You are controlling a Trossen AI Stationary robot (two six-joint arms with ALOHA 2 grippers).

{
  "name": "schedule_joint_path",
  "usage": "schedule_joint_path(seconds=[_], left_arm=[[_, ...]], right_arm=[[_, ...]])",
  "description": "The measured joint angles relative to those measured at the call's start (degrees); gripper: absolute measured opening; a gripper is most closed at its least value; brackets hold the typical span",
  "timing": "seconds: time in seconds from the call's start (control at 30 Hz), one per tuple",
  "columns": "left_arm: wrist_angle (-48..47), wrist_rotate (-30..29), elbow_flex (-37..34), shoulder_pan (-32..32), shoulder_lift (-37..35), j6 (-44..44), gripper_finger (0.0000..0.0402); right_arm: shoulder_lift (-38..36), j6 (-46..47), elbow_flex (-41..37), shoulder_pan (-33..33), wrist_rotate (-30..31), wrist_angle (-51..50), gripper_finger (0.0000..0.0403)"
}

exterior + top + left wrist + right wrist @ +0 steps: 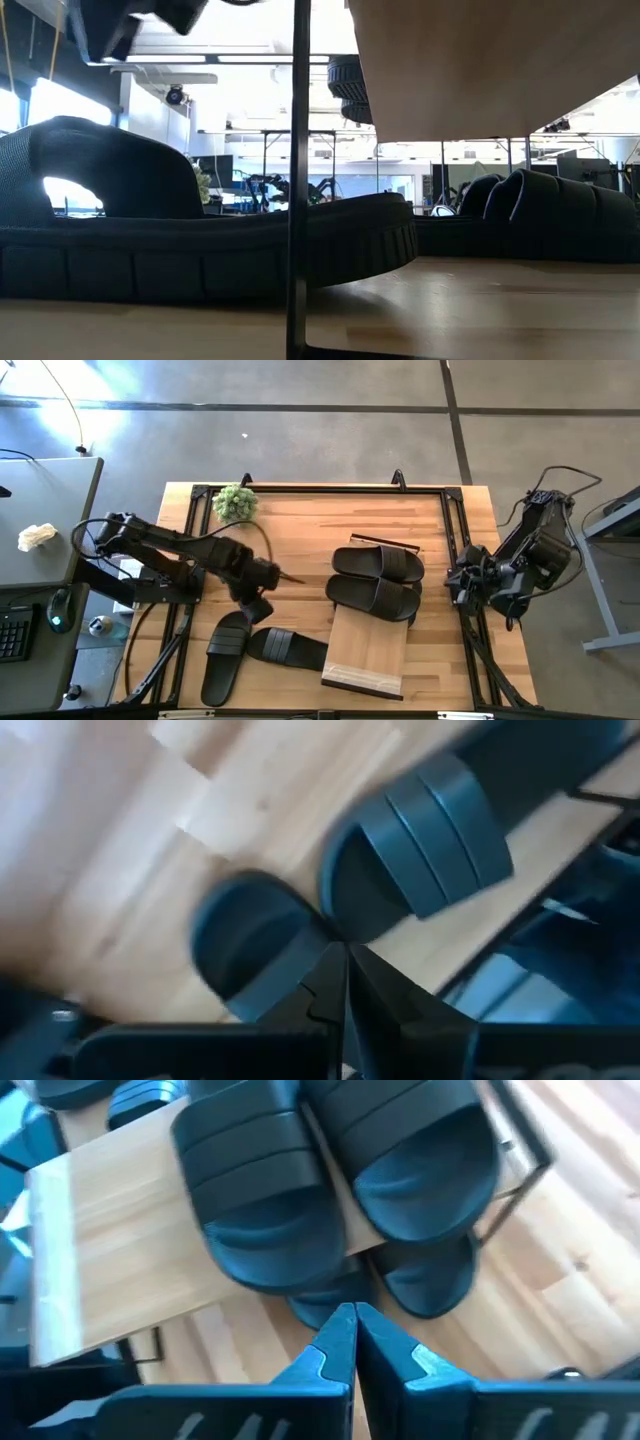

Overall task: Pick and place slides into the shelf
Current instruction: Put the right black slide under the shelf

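Note:
The shelf [366,652] is a light-wood plank on a thin dark frame, at the table's middle right. Two black slides [378,564] [373,599] lie sole down side by side on its far part. In the right wrist view, more dark slide ends [428,1283] show under the plank [110,1250]. Two other slides [224,656] [289,648] lie on the table at the near left. My left gripper [258,606] hangs shut in the air over them, pointing steeply down [345,960]. My right gripper [462,586] is shut at the table's right edge, facing the shelf [352,1322].
A small green plant [236,503] stands at the far left of the table. A black frame rail [320,489] runs round the table's edges. In the low view a dark post [298,180] and the near slide [200,240] fill the foreground. One of the left slides reaches up to the shelf's edge.

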Motion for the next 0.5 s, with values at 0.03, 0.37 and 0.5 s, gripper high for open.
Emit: schedule_joint_path(seconds=[0.03, 0.37, 0.5], left_arm=[[3.17, 0.74, -2.47, -0.67, -1.59, -1.29, 0.0005], [43.03, 2.46, -33.25, -6.14, -20.67, -17.68, 0.0005], [47.83, 2.33, -41.29, -7.34, -24.1, -21.79, 0.0005]], right_arm=[[-0.06, 0.0, -0.45, 0.0, -0.28, 1.36, 0.0], [0.47, -0.74, -2.14, 0.0, -1.16, 14.97, 0.0], [0.42, -0.71, -2.14, -0.07, -0.27, 15.98, 0.0]])
